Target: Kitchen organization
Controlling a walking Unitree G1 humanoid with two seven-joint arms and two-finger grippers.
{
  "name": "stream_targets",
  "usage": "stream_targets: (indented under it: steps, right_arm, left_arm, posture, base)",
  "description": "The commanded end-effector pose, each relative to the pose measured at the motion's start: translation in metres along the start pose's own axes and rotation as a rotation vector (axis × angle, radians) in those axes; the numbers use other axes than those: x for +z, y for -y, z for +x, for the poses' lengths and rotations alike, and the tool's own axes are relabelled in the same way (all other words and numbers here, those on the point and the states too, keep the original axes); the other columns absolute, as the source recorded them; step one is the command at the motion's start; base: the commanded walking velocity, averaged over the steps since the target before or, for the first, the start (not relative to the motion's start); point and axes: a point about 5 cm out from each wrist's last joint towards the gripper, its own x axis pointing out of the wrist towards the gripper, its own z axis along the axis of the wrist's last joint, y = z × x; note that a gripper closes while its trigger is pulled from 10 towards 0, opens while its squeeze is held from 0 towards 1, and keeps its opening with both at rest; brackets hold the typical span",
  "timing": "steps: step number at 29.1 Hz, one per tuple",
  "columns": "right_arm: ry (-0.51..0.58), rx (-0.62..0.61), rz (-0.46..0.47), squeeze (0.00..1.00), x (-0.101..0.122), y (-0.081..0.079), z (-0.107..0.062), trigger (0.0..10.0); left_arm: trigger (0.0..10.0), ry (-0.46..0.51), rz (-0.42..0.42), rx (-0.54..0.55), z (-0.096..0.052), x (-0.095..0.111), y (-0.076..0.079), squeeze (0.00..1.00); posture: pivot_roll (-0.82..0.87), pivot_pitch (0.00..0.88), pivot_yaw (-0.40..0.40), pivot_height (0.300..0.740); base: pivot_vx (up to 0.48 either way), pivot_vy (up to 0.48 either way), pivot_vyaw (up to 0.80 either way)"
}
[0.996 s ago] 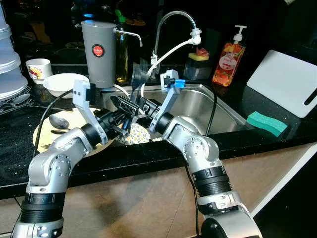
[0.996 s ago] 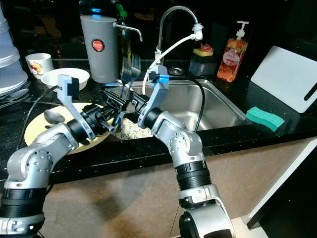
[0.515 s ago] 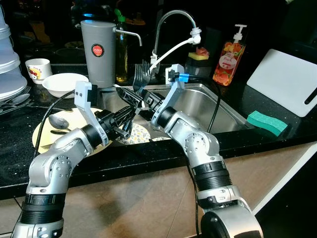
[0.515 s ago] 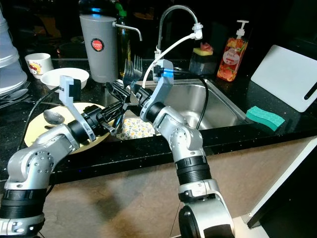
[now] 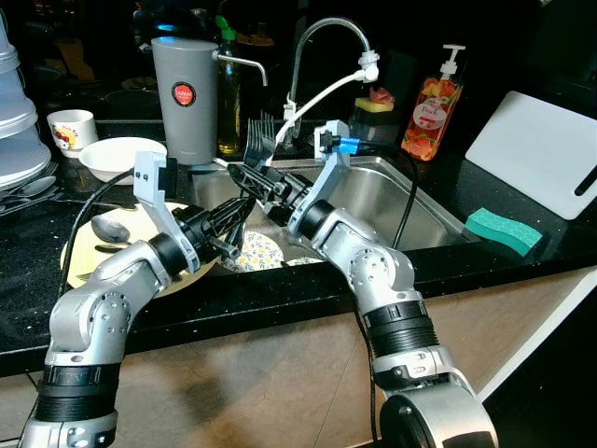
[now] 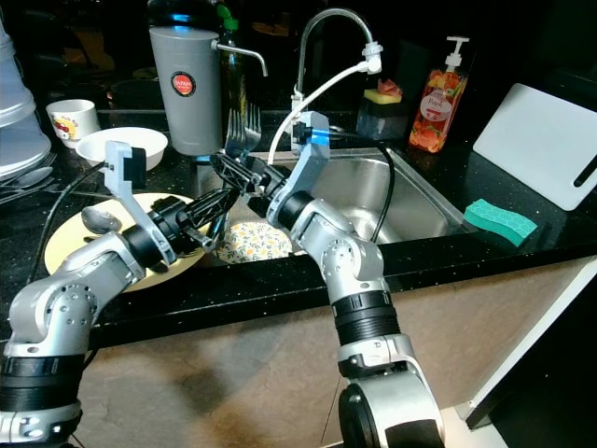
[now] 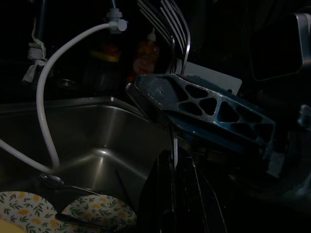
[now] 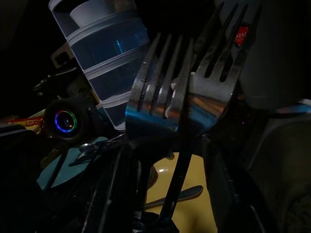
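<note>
- Your right pincer [image 5: 250, 175] is open around a bunch of forks [image 5: 262, 140], tines up, held over the left edge of the sink [image 5: 410, 210], just in front of the grey canister [image 5: 186, 98].
- Your left pincer [image 5: 233, 227] sits just below and beside it, fingers closed on the fork handles.
- In the right wrist view the forks [image 8: 180, 92] read as at least two overlapping heads, gripped by the handles.
- The step in hand looks like gathering cutlery from the washing-up area, possibly a handover between the two arms.
- Floral plates [image 5: 252, 252] lie in the sink basin with a spoon [image 7: 60, 182] beside them; a yellow plate [image 5: 84, 252] with another spoon [image 5: 112, 228] rests on the black worktop [image 5: 28, 271] to your left.
- Next move, as a judgement: keep the forks upright, clear the faucet hose [image 5: 322, 93] hanging close behind, and carry them to wherever cutlery belongs.
- The risk is one fork slipping out of the bundle into the sink.
</note>
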Motion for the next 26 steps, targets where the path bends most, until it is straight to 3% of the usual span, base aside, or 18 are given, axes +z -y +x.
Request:
stream_targets:
  steps: [1, 21, 22, 23, 26]
  right_arm:
    - [0.010, -0.027, 0.016, 0.00, 0.003, 0.006, -0.002, 0.0]
    - [0.037, -0.043, 0.039, 0.00, 0.007, 0.011, -0.003, 0.0]
    - [0.042, -0.052, 0.039, 0.00, 0.008, 0.013, -0.003, 0.0]
    - [0.048, -0.064, 0.037, 0.00, 0.010, 0.015, -0.003, 0.0]
    - [0.062, -0.087, 0.033, 0.00, 0.014, 0.020, -0.004, 0.0]
  left_arm:
    - [0.0, -0.015, 0.003, -0.018, 0.000, 0.000, 0.001, 0.00]
    - [0.0, -0.042, 0.013, -0.020, 0.000, -0.003, 0.002, 0.00]
    - [1.3, -0.045, 0.018, -0.016, 0.000, -0.004, 0.002, 0.47]
    - [10.0, -0.051, 0.028, -0.006, 0.000, -0.004, 0.001, 1.00]
    - [10.0, -0.055, 0.032, 0.014, 0.000, -0.004, -0.001, 1.00]
  posture:
    - [0.02, 0.006, -0.076, 0.740]
    - [0.02, 0.006, -0.078, 0.740]
    - [0.02, 0.008, -0.080, 0.740]
    - [0.02, 0.008, -0.080, 0.740]
    - [0.02, 0.008, -0.080, 0.740]
  base:
    - [0.000, 0.000, 0.00]
    - [0.000, 0.000, 0.00]
    - [0.000, 0.000, 0.00]
    - [0.000, 0.000, 0.00]
    - [0.000, 0.000, 0.00]
